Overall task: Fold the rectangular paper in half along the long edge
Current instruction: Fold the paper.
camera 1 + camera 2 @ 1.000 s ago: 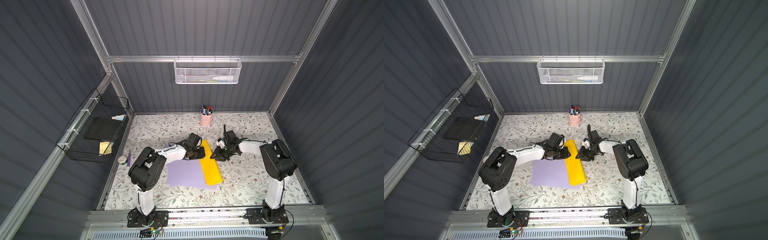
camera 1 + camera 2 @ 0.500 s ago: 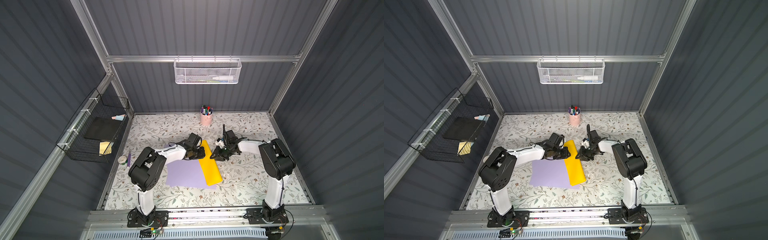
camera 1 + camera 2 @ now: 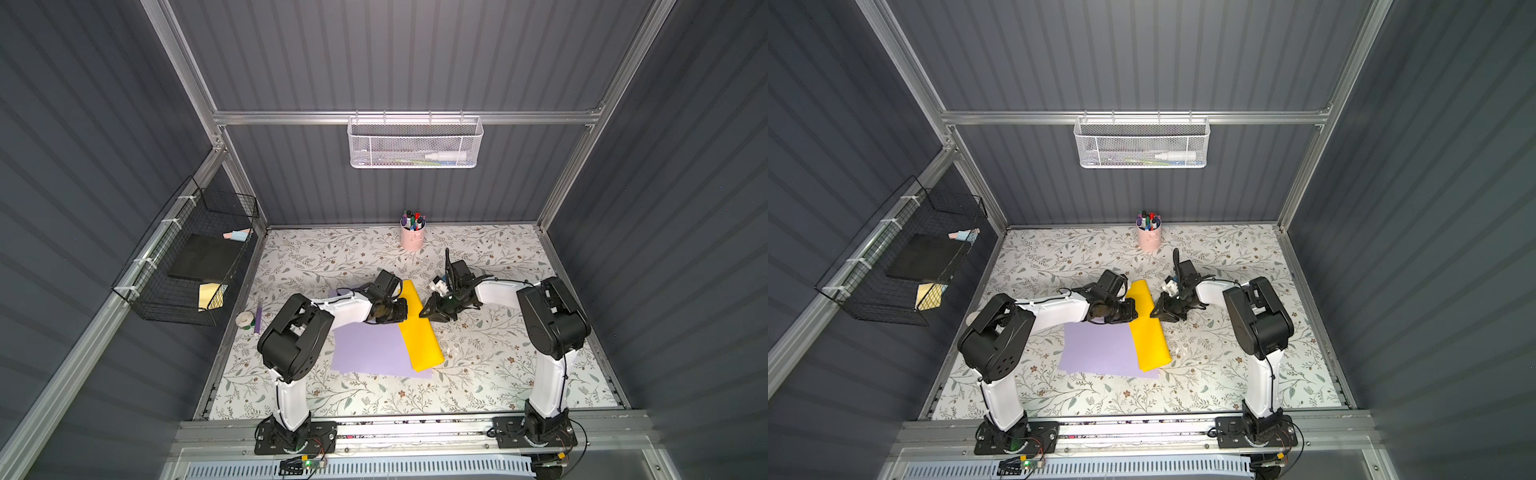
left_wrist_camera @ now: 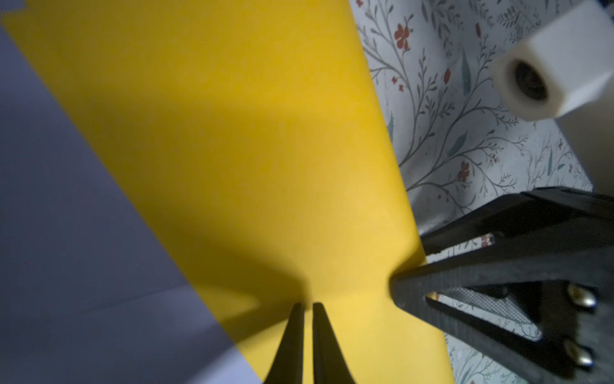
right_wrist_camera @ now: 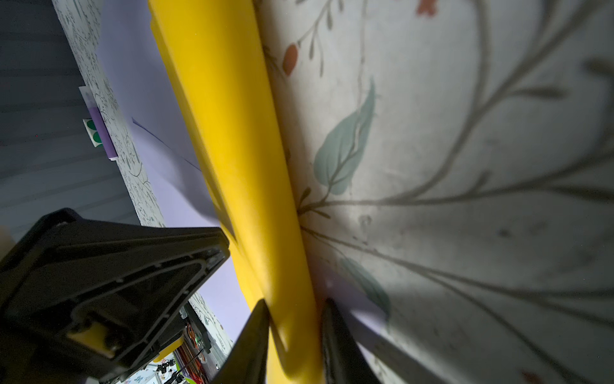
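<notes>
The floral-printed table cover [image 3: 498,374] shows bare on the outer side of the right gripper; nearer the left gripper most of it is covered. On it lies the rectangular paper [image 3: 365,349], lavender face up, with part of its far end hidden beneath the left forearm. A long yellow flap [image 3: 417,332] of it lies folded over onto the lavender and runs between the two grippers. In the right wrist view the flap's outer edge is a rounded loop rather than a flat crease, and what lies inside that loop cannot be seen.

The left gripper [image 4: 308,304] has its fingers pressed together with only a hairline between them, tips down on the flap. In both top views its own body hides those tips. The right gripper [image 5: 294,301] stands partly open astride the flap's rounded edge, one finger on top and the other at the outer side, where the contact with the table is lost in shadow.

Well to the left of the left gripper, past the arm's elbow, a small white tape roll [image 3: 245,319] sits at the table's edge, too small to make out in detail.
</notes>
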You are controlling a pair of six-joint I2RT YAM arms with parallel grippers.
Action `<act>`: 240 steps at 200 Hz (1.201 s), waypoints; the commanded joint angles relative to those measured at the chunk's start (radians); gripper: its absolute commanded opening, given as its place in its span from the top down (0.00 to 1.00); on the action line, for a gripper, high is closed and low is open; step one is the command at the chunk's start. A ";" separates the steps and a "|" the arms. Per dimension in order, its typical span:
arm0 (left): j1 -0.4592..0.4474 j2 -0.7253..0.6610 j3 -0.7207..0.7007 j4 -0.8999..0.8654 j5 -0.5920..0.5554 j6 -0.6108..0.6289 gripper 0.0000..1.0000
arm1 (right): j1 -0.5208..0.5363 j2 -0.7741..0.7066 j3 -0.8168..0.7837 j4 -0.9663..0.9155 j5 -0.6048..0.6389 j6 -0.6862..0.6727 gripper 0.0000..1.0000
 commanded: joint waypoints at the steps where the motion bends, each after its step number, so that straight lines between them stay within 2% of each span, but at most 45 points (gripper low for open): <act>1: -0.006 0.020 -0.012 -0.010 -0.005 0.007 0.92 | 0.009 0.049 -0.013 -0.066 0.060 -0.017 0.70; 29: -0.006 0.019 -0.022 -0.023 -0.018 0.007 1.00 | 0.008 0.045 -0.014 -0.068 0.060 -0.017 0.69; 58: -0.006 0.027 -0.034 -0.057 -0.037 0.005 1.00 | 0.008 0.044 -0.007 -0.073 0.061 -0.018 0.69; 80: -0.006 0.025 -0.068 -0.050 -0.038 -0.003 1.00 | 0.007 0.023 0.008 -0.092 0.071 -0.019 0.63; 93: -0.006 0.022 -0.083 -0.048 -0.036 -0.005 1.00 | 0.006 -0.001 0.030 -0.127 0.083 -0.031 0.60; 121: -0.006 0.016 -0.100 -0.037 -0.033 -0.008 1.00 | -0.010 -0.074 0.093 -0.219 0.130 -0.059 0.59; 144: -0.006 0.020 -0.101 -0.033 -0.032 -0.008 1.00 | -0.036 -0.118 0.122 -0.210 0.113 -0.045 0.68; 182: -0.006 0.021 -0.101 -0.028 -0.030 -0.008 1.00 | -0.035 -0.069 0.179 -0.112 -0.050 -0.018 0.90; 209: -0.005 0.020 -0.102 -0.026 -0.030 -0.009 1.00 | -0.032 0.025 0.235 -0.098 -0.099 -0.018 0.94; 240: -0.006 0.020 -0.102 -0.023 -0.029 -0.011 1.00 | -0.025 0.118 0.296 -0.089 -0.168 -0.025 0.94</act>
